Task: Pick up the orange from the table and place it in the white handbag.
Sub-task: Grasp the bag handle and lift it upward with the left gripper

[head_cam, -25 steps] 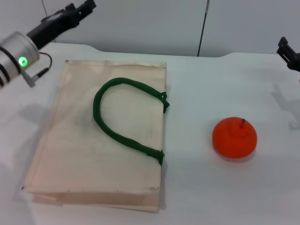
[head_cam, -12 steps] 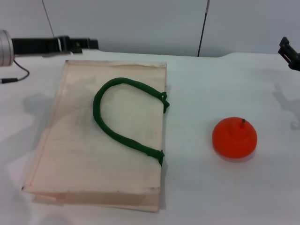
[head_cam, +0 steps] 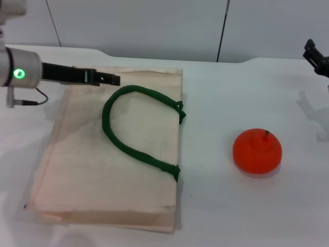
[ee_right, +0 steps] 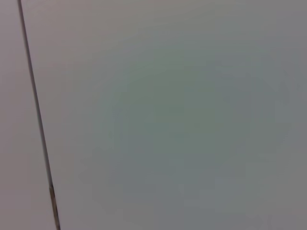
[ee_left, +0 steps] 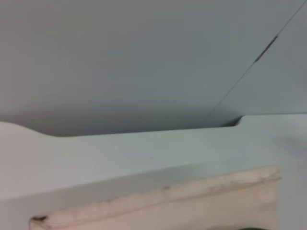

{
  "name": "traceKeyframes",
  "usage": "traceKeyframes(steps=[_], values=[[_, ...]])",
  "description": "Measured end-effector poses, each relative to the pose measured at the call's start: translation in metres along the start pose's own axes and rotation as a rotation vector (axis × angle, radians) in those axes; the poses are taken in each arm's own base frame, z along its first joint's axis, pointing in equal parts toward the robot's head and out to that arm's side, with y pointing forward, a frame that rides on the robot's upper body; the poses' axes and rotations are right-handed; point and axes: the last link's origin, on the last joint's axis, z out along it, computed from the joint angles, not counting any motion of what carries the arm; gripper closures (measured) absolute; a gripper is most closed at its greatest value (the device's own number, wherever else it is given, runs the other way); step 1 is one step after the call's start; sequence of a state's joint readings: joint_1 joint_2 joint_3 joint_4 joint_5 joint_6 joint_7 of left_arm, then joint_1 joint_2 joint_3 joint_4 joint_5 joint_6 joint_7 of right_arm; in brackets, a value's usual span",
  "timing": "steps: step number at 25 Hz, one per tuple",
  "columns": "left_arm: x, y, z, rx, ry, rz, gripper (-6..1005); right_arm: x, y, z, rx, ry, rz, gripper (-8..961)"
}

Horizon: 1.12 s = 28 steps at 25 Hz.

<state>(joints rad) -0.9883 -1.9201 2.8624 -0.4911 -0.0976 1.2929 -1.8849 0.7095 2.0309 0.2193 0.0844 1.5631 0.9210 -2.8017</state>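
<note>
The orange [head_cam: 257, 151] sits on the table [head_cam: 221, 206], stem up, on the robot's right side and well apart from the bag [head_cam: 103, 170]. The bag lies flat on the left half, long axis running away from you, its green handle [head_cam: 128, 128] looped on top with both ends at the edge facing the orange.

The right gripper [head_cam: 314, 57] is up at the far right edge of the head view, only partly in frame. You can't tell whether its fingers are apart or together. The orange lies nearer the robot and a bit toward the centre from it, with nothing between. The right wrist view shows only blank wall, no fruit.

The left gripper [head_cam: 105, 79] reaches in over the bag's far edge, near the top of the handle loop. Its fingers are apart, not clamped on anything. Part of the bag width and some bare table separate it from the orange.

So the right arm is the nearer one; judge it the picker. The orange is round, so any approach angle works. The bag looks closed flat, and the left gripper is likely there to lift the handle and open it.
</note>
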Motion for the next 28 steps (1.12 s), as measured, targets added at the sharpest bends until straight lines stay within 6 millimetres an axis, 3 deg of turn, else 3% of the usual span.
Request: traceKeyframes(steps=[6, 15, 20, 28], values=[[-0.006, 0.010, 0.024, 0.001, -0.055, 0.030, 234, 0.000, 0.001, 0.001, -0.002, -0.001, 0.001, 64], [-0.007, 0.017, 0.036, -0.006, -0.070, 0.050, 234, -0.001, 0.002, 0.003, -0.004, 0.004, 0.001, 64], [-0.007, 0.018, 0.036, -0.008, -0.063, 0.042, 401, -0.001, 0.002, 0.003, -0.004, 0.004, 0.001, 64], [-0.008, 0.018, 0.036, -0.005, -0.069, 0.046, 552, -0.001, 0.002, 0.003, -0.004, 0.004, -0.001, 64]])
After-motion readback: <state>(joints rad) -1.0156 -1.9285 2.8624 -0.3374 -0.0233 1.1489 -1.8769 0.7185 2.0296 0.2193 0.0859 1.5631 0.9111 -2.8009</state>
